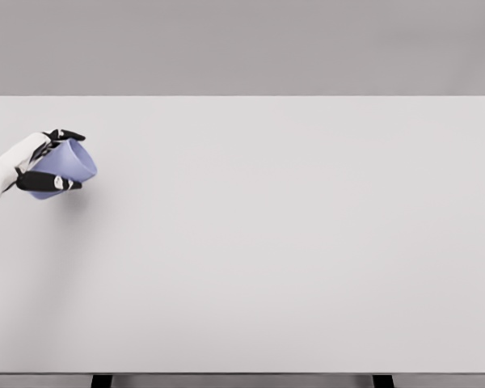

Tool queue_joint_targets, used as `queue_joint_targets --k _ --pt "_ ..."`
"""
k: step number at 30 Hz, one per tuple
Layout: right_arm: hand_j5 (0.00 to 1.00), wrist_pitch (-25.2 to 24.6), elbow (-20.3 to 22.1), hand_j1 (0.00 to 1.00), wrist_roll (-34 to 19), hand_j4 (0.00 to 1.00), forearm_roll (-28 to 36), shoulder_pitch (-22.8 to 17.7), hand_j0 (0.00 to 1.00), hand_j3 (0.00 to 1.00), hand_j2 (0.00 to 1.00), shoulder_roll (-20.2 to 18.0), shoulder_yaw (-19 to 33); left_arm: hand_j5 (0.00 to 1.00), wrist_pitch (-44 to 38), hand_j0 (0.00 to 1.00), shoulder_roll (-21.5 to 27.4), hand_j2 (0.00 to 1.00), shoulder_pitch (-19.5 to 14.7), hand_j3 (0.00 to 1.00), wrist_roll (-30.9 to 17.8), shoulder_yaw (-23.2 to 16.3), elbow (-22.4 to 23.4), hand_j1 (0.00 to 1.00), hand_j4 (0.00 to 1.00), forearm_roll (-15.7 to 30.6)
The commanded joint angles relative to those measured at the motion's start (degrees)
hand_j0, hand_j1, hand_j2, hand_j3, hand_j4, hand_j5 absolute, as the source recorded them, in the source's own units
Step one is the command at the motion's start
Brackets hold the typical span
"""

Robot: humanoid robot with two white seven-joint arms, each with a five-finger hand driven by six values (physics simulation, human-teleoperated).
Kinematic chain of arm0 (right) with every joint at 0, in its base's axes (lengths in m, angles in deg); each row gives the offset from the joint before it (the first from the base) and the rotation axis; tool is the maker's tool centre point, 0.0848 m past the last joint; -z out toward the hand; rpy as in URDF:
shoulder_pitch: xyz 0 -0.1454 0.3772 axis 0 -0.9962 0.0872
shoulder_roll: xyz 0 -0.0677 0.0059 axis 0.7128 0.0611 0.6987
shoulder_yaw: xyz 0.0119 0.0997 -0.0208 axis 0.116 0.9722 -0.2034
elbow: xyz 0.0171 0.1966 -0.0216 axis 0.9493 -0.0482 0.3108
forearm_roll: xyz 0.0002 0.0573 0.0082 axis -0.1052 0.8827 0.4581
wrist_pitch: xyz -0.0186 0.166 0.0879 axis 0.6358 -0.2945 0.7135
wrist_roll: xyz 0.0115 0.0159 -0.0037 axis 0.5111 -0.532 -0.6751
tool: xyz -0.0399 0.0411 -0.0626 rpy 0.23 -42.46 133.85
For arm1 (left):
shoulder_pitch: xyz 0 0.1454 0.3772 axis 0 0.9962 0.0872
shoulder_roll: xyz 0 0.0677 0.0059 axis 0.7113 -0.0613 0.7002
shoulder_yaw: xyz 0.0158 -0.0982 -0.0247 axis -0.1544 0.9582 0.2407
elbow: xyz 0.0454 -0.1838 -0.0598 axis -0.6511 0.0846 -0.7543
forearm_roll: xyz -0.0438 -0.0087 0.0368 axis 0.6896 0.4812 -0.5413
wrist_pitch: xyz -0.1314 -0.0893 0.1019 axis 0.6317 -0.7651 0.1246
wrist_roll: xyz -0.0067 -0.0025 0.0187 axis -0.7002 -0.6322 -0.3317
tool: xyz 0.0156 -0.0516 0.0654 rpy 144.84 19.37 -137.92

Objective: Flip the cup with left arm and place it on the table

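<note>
Gripping a tilted lavender cup [65, 167] with curled fingers [55, 183], the left hand [34, 162] hovered over the white table's [291, 242] left edge.

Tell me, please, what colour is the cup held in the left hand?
The cup is a pale lavender blue, shown in the head view.

Cup [65, 166] at left edge of frame, mid-height, tilted, held in left hand [34, 160] above table [291, 242]. Table spans frame, far edge upper.
</note>
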Motion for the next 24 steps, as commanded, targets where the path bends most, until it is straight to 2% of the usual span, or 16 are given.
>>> queue_joint_targets --k 1,10,17,20,24 --pt "1.00 -0.01 -0.01 1.00 -0.01 1.00 0.00 0.00 1.00 1.00 1.00 0.00 0.00 0.76 3.06 0.76 -0.11 0.76 0.00 0.76 0.02 0.51 0.00 0.76 0.76 -0.05" --pt "1.00 -0.01 -0.01 1.00 -0.01 1.00 0.00 0.00 1.00 1.00 1.00 0.00 0.00 0.77 8.43 0.77 -4.86 0.77 0.00 0.77 0.11 2.80 0.97 0.77 0.77 -0.05" --pt "1.00 0.08 -0.01 1.00 -0.01 1.00 0.00 0.00 1.00 1.00 1.00 0.00 0.00 0.77 9.13 0.77 -9.16 0.77 0.17 0.77 0.11 4.73 2.29 0.77 0.77 0.04" --pt "1.00 -0.01 -0.01 1.00 -0.01 1.00 0.00 0.00 1.00 1.00 1.00 0.00 0.00 0.77 11.15 0.77 -11.18 0.77 0.09 0.77 0.02 4.91 4.57 0.77 0.77 0.04" --pt "1.00 -0.01 -0.01 1.00 -0.01 1.00 0.00 0.00 1.00 1.00 1.00 0.00 0.00 0.77 12.73 0.77 -13.73 0.77 0.09 0.77 0.11 5.70 5.36 0.77 0.77 -0.05"
